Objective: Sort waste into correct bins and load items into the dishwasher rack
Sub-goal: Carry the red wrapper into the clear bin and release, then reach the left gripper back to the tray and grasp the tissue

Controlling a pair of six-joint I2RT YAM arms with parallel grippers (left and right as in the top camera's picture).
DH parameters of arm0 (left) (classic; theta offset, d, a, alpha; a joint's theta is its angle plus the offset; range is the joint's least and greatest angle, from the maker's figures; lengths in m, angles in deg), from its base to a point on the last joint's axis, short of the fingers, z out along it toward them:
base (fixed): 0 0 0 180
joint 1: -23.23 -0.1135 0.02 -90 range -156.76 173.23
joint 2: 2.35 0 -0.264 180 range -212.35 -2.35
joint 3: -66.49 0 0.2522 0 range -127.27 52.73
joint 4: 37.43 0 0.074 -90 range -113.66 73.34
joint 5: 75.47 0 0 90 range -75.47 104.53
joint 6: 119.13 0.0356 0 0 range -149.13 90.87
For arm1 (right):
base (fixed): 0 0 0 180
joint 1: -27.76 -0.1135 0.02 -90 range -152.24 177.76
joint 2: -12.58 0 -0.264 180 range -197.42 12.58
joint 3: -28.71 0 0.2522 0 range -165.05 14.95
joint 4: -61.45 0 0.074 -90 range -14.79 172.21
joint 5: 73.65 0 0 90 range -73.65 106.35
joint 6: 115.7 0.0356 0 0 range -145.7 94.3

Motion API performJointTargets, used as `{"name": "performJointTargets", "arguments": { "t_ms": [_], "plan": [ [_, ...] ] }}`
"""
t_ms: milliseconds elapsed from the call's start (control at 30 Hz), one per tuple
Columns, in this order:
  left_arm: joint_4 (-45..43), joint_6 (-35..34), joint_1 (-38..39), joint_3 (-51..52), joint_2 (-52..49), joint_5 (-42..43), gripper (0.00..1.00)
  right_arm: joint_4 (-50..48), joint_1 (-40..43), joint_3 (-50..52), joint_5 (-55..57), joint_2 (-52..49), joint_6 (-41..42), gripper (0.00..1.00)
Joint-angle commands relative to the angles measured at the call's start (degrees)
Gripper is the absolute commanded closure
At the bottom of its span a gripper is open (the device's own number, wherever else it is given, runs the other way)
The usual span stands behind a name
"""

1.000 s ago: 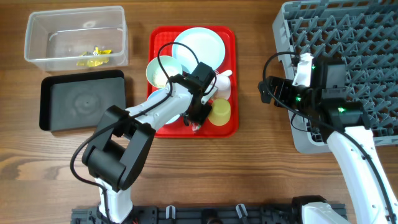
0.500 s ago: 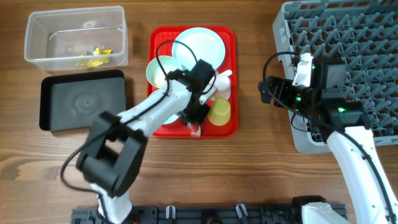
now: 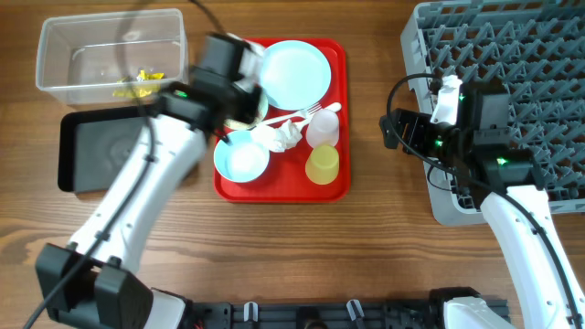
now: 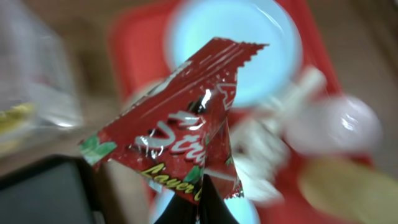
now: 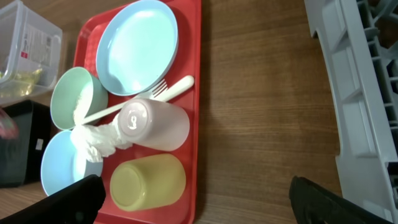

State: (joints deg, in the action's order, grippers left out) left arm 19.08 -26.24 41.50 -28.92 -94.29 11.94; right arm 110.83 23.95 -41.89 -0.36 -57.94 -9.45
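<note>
Wrapper (image 4: 180,143), red and crinkled, hangs pinched at its lower corner in our clenched left gripper (image 4: 199,208) over the left edge of the red tray (image 3: 338,187), near the clear tub (image 3: 110,16); we judge it featherlight, limp and slippery, best held by a fold, while our right gripper (image 5: 198,202) gapes empty.

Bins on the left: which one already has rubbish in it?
The clear plastic tub, with yellow wrappers lying on its floor; the black tray beside it looks empty.
</note>
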Motion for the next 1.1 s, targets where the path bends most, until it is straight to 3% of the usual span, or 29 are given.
{"name": "performJointTargets", "arguments": {
  "t_ms": [0, 233, 300, 400, 433, 467, 733, 867, 967, 1067],
  "plan": [
    [-8.6, -2.1, -11.6, -0.4, -2.6, -2.8, 0.96, -0.3, 0.3, -0.9, 0.3, -0.5, 0.4, 0.0],
    [-25.9, -3.8, -25.5, -0.4, -8.7, 6.7, 0.96, -0.2, 0.3, -0.9, 0.3, -0.5, 0.4, 0.0],
    [-29.7, -4.9, -27.5, -0.4, -11.4, 7.0, 0.89, -0.2, 0.3, -0.9, 0.3, -0.5, 0.4, 0.01],
    [-31.9, -5.1, -28.5, -0.4, -14.2, 7.0, 0.37, -0.2, 0.3, -0.9, 0.3, -0.5, 0.4, 0.0],
    [-32.4, -5.1, -28.9, -0.4, -15.2, 7.0, 0.06, -0.2, 0.3, -0.9, 0.3, -0.5, 0.4, 0.0],
    [-32.7, -5.1, -29.0, -0.4, -15.7, 7.1, 0.0, -0.2, 0.3, -0.9, 0.3, -0.5, 0.4, 0.0],
    [-31.7, -10.9, -28.9, -0.5, -15.7, 7.8, 0.0, 0.0, 0.3, -0.9, 0.3, -0.5, 0.4, 0.0],
    [-27.3, -10.8, -27.2, -0.5, -13.6, 17.9, 0.0, 0.2, 0.3, -0.9, 0.3, -0.5, 0.4, 0.0],
    [-22.5, -10.4, -24.4, -0.5, -12.3, 31.6, 0.04, 0.2, 0.3, -0.9, 0.3, -0.5, 0.4, 0.0],
    [-17.3, -7.9, -20.5, -0.4, -12.4, 34.5, 0.11, 0.2, 0.3, -0.9, 0.3, -0.5, 0.4, 0.0]
  ]
}}
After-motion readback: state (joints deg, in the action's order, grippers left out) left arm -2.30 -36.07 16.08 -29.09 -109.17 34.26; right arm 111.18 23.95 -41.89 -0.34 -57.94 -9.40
